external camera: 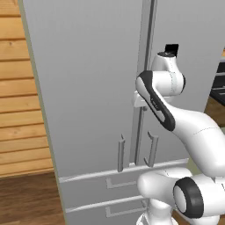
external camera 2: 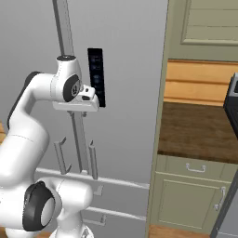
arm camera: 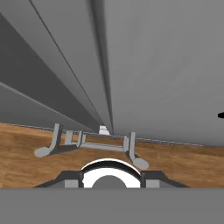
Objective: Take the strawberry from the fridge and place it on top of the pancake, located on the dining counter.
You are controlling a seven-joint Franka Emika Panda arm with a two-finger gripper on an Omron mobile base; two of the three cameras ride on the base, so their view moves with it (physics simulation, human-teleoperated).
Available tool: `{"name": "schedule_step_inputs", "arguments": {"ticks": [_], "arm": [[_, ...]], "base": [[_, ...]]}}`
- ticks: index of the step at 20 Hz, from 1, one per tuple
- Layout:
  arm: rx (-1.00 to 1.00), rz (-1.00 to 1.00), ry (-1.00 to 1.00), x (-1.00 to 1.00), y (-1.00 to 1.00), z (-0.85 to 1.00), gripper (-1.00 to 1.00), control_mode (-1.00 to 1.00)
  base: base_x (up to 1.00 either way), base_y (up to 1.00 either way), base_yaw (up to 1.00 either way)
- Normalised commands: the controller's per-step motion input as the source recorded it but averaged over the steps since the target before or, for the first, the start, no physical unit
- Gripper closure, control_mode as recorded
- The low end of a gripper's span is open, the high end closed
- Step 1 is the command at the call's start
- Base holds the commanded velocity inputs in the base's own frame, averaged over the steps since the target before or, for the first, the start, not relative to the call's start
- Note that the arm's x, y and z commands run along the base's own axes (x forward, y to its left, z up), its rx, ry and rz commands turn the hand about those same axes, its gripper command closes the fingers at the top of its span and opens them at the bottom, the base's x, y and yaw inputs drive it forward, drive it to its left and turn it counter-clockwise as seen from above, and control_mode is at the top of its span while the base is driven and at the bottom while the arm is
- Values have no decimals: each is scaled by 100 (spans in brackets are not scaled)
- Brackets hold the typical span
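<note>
A tall light grey fridge [external camera: 92, 88] stands with both doors shut, and the narrow seam [external camera: 145, 66] between them runs straight up the middle. Two vertical bar handles [external camera 2: 76, 158] flank that seam low down, above two drawers [external camera: 110, 193]. The white arm's gripper [external camera 2: 76, 106] sits right at the seam, level with a small black panel [external camera 2: 95, 76], its jaws open and holding nothing. Wood-plank wall [external camera: 22, 110] lies left of the fridge; a brown countertop [external camera 2: 200, 132] on green cabinets lies right. The strawberry cannot be seen behind the shut doors.
</note>
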Motion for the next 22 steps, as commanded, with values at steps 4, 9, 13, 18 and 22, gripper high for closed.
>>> {"name": "schedule_step_inputs", "arguments": {"ticks": [4,9,13,18,22], "arm": [[0,0,0,-5,0,0,-100,-100],[0,0,0,0,0,0,-100,100],[0,0,0,0,0,0,-100,100],[0,0,0,0,0,0,-100,100],[0,0,0,0,0,0,-100,100]], "base": [[0,0,0],[-18,12,0],[-53,20,0],[-60,23,0],[-71,9,-2]]}}
